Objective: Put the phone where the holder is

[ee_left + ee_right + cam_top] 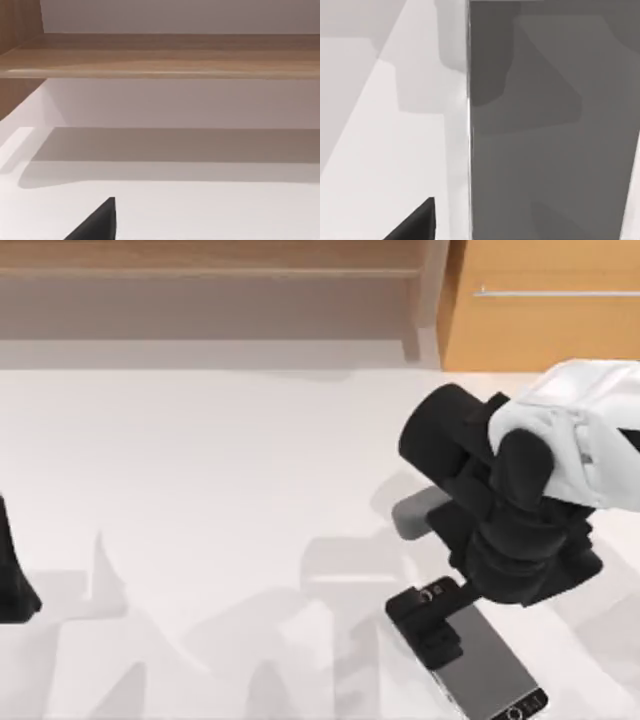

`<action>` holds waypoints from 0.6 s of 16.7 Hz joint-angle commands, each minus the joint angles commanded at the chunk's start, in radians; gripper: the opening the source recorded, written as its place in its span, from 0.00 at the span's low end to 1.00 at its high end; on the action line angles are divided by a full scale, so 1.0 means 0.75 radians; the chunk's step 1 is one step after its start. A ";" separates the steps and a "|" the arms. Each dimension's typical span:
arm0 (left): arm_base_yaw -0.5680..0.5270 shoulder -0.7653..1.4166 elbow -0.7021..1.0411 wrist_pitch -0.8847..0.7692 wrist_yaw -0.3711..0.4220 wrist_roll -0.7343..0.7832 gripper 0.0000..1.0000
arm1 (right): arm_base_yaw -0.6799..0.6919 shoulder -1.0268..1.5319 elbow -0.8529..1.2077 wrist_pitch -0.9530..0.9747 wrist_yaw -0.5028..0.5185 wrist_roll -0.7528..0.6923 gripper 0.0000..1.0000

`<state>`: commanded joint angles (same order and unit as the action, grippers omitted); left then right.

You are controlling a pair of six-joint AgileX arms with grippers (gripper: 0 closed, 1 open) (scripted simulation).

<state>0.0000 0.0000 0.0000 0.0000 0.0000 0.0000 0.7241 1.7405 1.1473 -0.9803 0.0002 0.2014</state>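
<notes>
The phone (487, 665) lies flat at the front right of the table, grey screen up, its home-button end toward the front edge. My right gripper (463, 632) hangs low over the phone's far end, open. One dark finger (440, 644) stands just outside the phone's left rim, and the other is hidden under the wrist. In the right wrist view the grey phone screen (550, 130) is very close, with a fingertip (417, 222) clear of its silver rim. A grey part of the right arm pokes out behind the phone.
My left arm (12, 575) is parked at the table's left edge; its fingertip (97, 222) shows over bare table. A wooden shelf (210, 270) and a cabinet (545, 310) run along the back. The white table (200, 500) spreads across the left and middle.
</notes>
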 joint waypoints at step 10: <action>0.000 0.000 0.000 0.000 0.000 0.000 1.00 | 0.007 0.189 -0.208 0.401 0.001 0.008 1.00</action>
<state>0.0000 0.0000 0.0000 0.0000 0.0000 0.0000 0.7293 1.8819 0.9911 -0.6799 0.0008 0.2073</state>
